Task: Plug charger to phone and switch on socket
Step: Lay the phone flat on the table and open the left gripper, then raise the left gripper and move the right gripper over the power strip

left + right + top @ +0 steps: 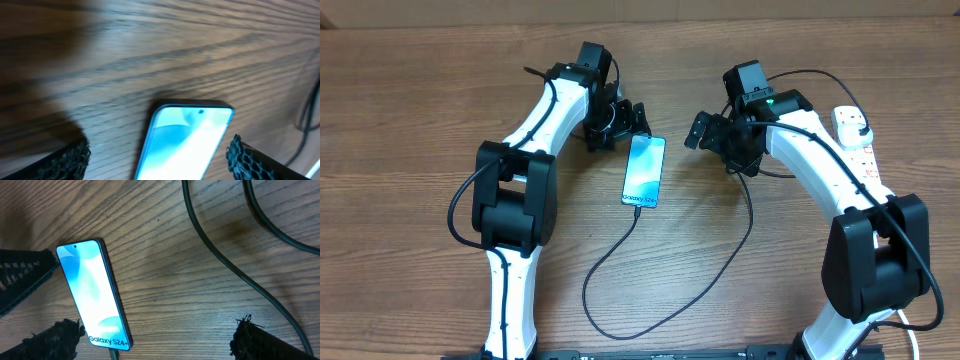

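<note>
My arms reach low over the tabletop (pixel 420 100), left pincer (pixel 157 155) spread wide with the thin, probably slippery phone (pixel 185 140) lying top-end between its fingers (pixel 70 157), right pincer (pixel 155 330) wide and empty beside it above the limp charger (pixel 750 210), while the rigid socket (pixel 860 150) behind my right wrist likely wants pressing, not gripping

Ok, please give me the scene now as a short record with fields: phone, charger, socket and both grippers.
phone: flat on the table, screen lit, between the two arms
charger: tip seems plugged into the phone's Galaxy end; cable loops toward the near table edge
socket: by the right arm, partly hidden; switch state cannot be told
left gripper: open, at the phone's camera end
right gripper: open, empty, beside the phone, apart from it
</note>
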Robot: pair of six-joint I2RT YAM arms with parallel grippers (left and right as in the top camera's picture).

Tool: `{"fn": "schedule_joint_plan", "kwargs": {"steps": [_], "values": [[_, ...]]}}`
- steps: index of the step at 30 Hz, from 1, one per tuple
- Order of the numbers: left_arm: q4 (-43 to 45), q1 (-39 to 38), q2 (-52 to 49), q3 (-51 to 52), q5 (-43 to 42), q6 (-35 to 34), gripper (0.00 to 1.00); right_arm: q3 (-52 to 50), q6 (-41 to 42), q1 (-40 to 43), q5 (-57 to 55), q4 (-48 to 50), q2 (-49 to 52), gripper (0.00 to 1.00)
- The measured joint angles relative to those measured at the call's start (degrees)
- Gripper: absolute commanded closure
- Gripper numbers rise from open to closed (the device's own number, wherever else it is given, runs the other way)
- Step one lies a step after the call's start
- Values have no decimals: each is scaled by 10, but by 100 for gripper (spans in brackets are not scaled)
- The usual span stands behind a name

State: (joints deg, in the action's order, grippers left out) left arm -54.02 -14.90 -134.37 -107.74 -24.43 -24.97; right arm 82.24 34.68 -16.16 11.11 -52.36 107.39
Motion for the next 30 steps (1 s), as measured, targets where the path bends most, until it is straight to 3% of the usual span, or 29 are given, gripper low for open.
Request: {"fn": "schedule_joint_plan", "kwargs": {"steps": [5,11,12,13,17,24,30], "values": [[-43,10,2,-9,61,7,7,0,0,0,0,0,0,0],[-92,23,30,-9,196,29,9,0,0,0,0,4,0,0],[-101,22,50,-7,229,31,10,0,0,0,0,5,0,0],[-111,21,70,-6,251,33,0,0,0,0,0,5,0,0],[-131,-15,237,-7,358,42,0,0,0,0,0,6,0,0],[-132,-70,434,-19,404,44,0,0,0,0,0,6,0,0],[-135,-70,453,-18,414,44,0,0,0,0,0,7,0,0]]}}
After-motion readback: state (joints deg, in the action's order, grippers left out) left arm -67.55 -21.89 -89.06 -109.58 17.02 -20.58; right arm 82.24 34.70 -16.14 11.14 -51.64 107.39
